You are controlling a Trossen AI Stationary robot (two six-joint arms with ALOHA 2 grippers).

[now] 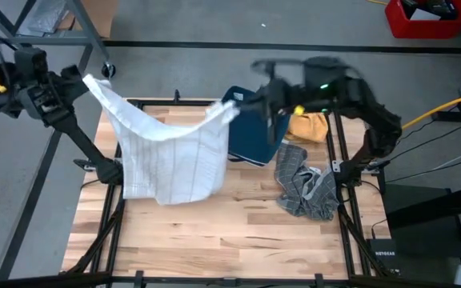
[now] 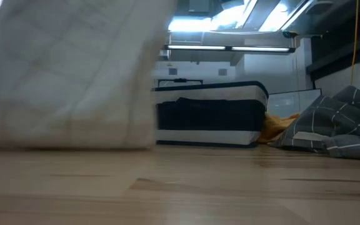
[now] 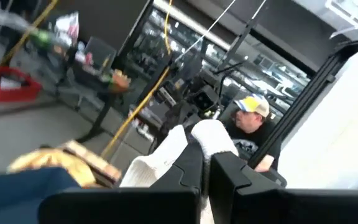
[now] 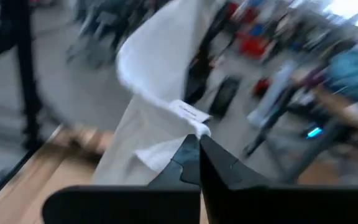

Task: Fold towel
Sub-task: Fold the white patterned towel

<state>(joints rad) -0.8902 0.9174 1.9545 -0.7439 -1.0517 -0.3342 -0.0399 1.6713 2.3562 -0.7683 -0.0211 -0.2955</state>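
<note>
Hanging between the two arms in the high view, the white cloth towel with faint grid lines (image 1: 170, 152) has its top edge as the long axis, running from the left gripper (image 1: 89, 82) across to the right gripper (image 1: 234, 108), sagging in the middle. Each gripper's fingers are pinched on one upper corner. The body of the towel drapes down onto the pale wooden slatted surface (image 1: 214, 232). Near the right arm lie a dark blue folded cloth (image 1: 250, 132), a crumpled grey checked cloth (image 1: 304, 186) and a yellow cloth (image 1: 309, 125), partly covered by the arm.

Low view: the towel (image 2: 67, 75) fills the near side, its lower edge on the surface (image 2: 180, 187); its top and both grippers are cut off. The grey checked cloth (image 2: 336, 128) sits well apart.

Left wrist view: the left gripper's fingers (image 3: 191, 168) are pressed together on a bunched towel corner (image 3: 210, 137). A person in a cap (image 3: 250, 127) shows in the room beyond.

Right wrist view: the fingers (image 4: 191, 165) are closed on the towel's edge (image 4: 160, 81), which stretches away; the background is too smeared to read.
</note>
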